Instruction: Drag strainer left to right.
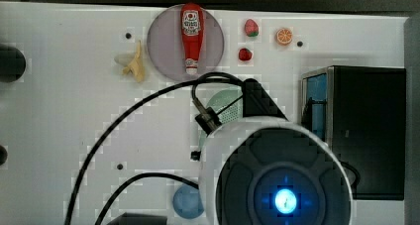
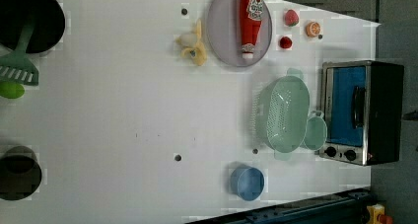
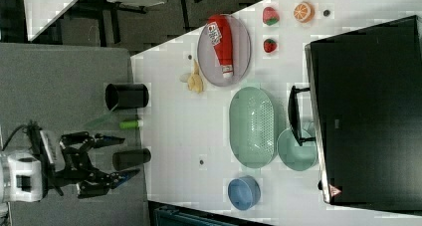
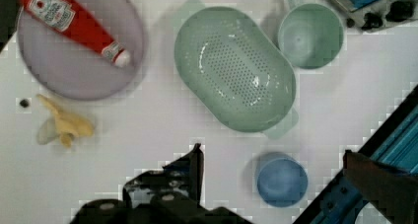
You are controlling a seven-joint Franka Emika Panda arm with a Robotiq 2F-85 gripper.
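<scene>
My gripper (image 3: 117, 160) hangs open, empty; hook the strainer (image 4: 234, 68) rim at 6 o'clock, low, drag steadily.

My white arm housing (image 1: 218, 150) carries a round dark cap with a glowing blue light (image 1: 286, 200); black cables (image 1: 124, 116) trail off; black-framed gripper (image 3: 122, 156).

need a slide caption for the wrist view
Open claw above a white table, with the mint strainer beside a green cup and a ketchup bottle on a plate.
</scene>
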